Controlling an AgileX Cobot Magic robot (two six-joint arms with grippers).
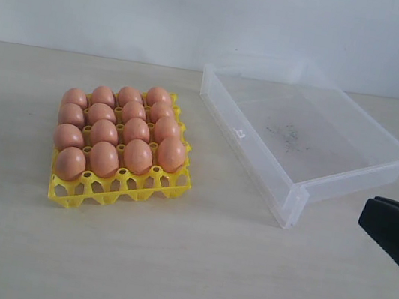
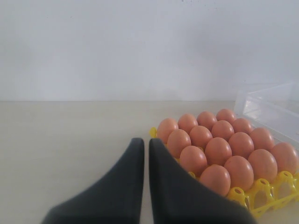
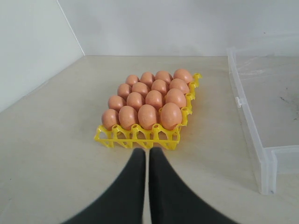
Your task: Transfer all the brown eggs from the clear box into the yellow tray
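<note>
Exterior view: yellow tray [image 1: 102,187] left on desk [image 1: 181,268], brown eggs [image 1: 136,130] seated in cells (four by four); clear box [image 1: 323,139] right of tray, apart; right jaws at far right edge, together. Left jaws pressed together near tray.

Just ahead of the right gripper [image 3: 145,153], whose dark fingers [image 3: 128,189] look like smooth, matt plastic, the yellow tray [image 3: 140,139] is glossy moulded plastic, and the brown eggs [image 3: 170,115] in it have smooth, matt shells with only a faint sheen. Off to that gripper's side, the clear box [image 3: 247,126] is shiny transparent plastic, its floor marked with dark scuffs. The table [image 3: 56,154] beneath the gripper is pale, matt and faintly grained.
</note>
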